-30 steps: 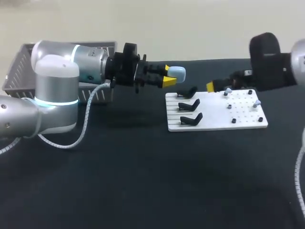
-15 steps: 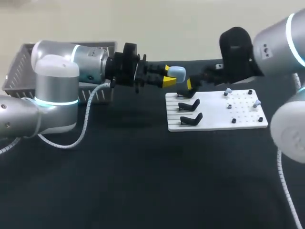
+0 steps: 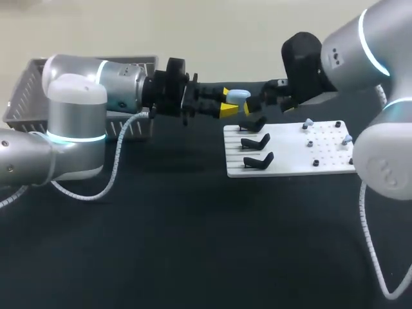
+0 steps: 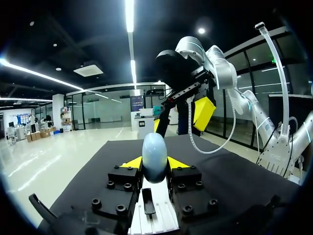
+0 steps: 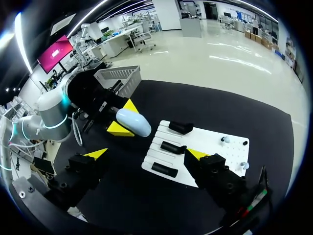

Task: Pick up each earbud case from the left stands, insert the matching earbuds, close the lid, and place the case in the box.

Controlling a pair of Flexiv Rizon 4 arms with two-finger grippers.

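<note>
Black counter (image 3: 193,225) carries a white board (image 3: 290,154) at centre right. Above its upper-left corner, left jaws pinch the pale-blue case (image 3: 239,96); right jaws, spread wide, hover just beside it.

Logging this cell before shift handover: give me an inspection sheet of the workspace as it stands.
Surface: black table.
Job's things: light-blue earbud case held above the table; white board with three empty black stands, earbuds on its pegs; grey basket at far left.
Clutter: nothing seen.
Grippers: left gripper shut on the case; right gripper open, facing it, apart.
Cables: left arm's cable and right arm's cable hang in loops.
Surroundings: lab hall with glass walls, desks and boxes.
</note>
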